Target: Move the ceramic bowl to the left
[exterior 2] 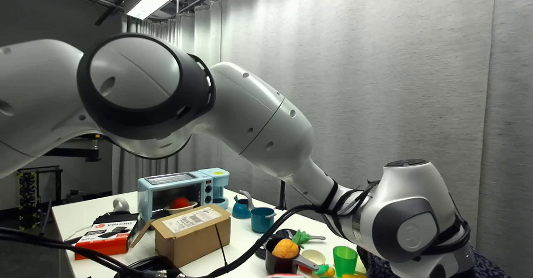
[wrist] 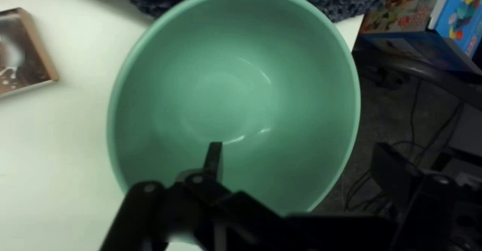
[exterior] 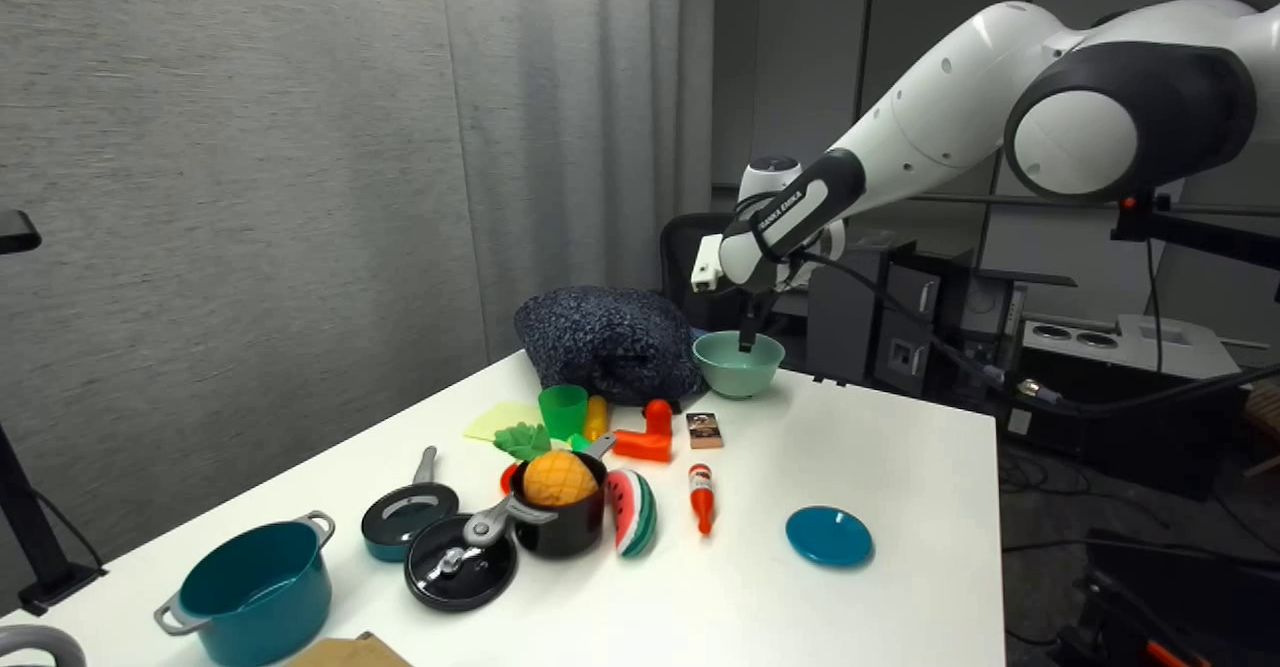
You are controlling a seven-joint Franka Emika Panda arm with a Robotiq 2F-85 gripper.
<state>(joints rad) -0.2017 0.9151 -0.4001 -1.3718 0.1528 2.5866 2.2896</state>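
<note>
FRANKA EMIKA arm [exterior: 935, 112] over bowl [exterior: 736, 379]

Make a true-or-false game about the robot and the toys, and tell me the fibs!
1. The bowl is pale green. True.
2. The gripper is shut on the bowl. False: the gripper is open.
3. The watermelon lies between the black pot and the red bottle. True.
4. The red bottle is in the black pot. False: it lies on the table.
5. An orange toy sits in the black pot. True.
6. The green cup lies on its side. False: the green cup stands upright.
</note>
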